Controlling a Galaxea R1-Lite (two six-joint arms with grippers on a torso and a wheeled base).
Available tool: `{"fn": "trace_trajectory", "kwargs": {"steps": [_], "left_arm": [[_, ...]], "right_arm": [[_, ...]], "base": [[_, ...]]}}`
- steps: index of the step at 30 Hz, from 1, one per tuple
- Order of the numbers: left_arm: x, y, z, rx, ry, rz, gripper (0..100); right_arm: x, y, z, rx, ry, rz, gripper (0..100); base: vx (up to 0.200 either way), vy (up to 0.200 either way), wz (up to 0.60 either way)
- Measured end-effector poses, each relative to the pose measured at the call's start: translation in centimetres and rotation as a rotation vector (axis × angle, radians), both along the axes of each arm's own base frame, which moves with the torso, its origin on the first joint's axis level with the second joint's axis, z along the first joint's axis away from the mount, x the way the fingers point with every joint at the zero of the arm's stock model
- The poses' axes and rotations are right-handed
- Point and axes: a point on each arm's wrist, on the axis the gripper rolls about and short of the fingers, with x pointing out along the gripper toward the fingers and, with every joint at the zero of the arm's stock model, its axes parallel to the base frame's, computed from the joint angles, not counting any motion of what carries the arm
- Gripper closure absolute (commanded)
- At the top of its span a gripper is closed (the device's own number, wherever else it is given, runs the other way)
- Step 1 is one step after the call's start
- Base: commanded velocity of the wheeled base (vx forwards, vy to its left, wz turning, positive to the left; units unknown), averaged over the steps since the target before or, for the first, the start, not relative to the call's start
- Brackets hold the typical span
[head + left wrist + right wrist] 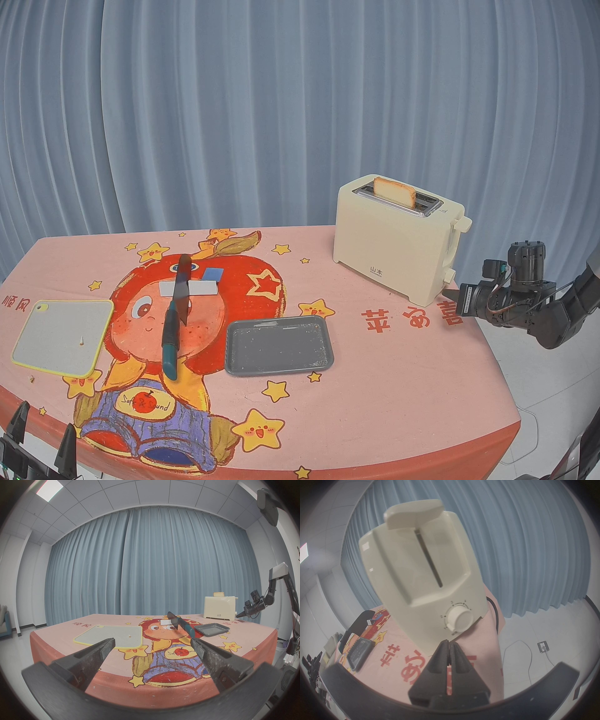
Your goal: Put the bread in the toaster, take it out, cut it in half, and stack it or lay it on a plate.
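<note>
- The right arm enters from the right side of the head view, beyond the table's point(387, 400) edge, and stretches roughly level toward the toaster point(394, 244).
- The right end effector point(449, 644) points at the toaster's control end, low down and under the dial point(459, 619). Its fingers are pressed together with nothing between them.
- The tip sits just beside the toaster's bottom corner. It may be touching, but I cannot tell from these angles.
- The lever point(414, 512) stands at the top of its slot.
- The bread point(394, 191) stands upright in the toaster, its top half sticking out of the top.
- The toaster stands on the far right part of the table, well apart from the other things.
- The left end effector point(153, 642) is low at the table's near left corner, outside the edge, aimed across the tabletop. Its fingers are spread wide and hold nothing.
- The knife point(175, 319) stands on edge in a small holder on the table between the board point(62, 336) and the plate point(278, 345), with its teal handle toward the robot and its blade pointing away.
- The plate, a grey rectangular tray, lies near the table's middle, and the board lies at the left side.
</note>
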Motion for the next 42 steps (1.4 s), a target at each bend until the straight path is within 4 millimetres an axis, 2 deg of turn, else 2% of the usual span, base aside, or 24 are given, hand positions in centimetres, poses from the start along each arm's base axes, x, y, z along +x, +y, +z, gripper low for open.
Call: {"fn": "trace_trajectory", "kwargs": {"steps": [5, 11, 17, 23, 30, 36, 42], "left_arm": [[0.0, 0.0, 0.0, 0.0, 0.0, 0.0, 0], [0.0, 0.0, 0.0, 0.0, 0.0, 0.001, 0], [0.0, 0.0, 0.0, 0.001, 0.0, 0.0, 0], [0.0, 0.0, 0.0, 0.002, 0.0, 0.0, 0], [0.0, 0.0, 0.0, 0.002, 0.0, 0.0, 0], [0.0, 0.0, 0.0, 0.002, 0.0, 0.0, 0], [0.0, 0.0, 0.0, 0.002, 0.0, 0.0, 0]], "right_arm": [[-1.3, 0.9, 1.4, 0.006, -0.035, 0.033, 100], [-3.2, 1.5, 4.3, 0.02, -0.121, 0.066, 100], [-4.7, 1.4, 8.1, 0.041, -0.263, 0.076, 100], [-4.9, 0.7, 11.0, 0.074, -0.457, 0.056, 100], [-3.1, -0.7, 10.9, 0.073, -0.574, 0.002, 100], [-1.3, -1.2, 8.6, 0.058, -0.568, -0.018, 100], [-0.7, -1.2, 7.1, 0.031, -0.527, -0.016, 100]], "base": [[0.0, 0.0, 0.0], [0.0, 0.0, 0.0], [0.0, 0.0, 0.0], [0.0, 0.0, 0.0], [0.0, 0.0, 0.0], [0.0, 0.0, 0.0], [0.0, 0.0, 0.0]]}}
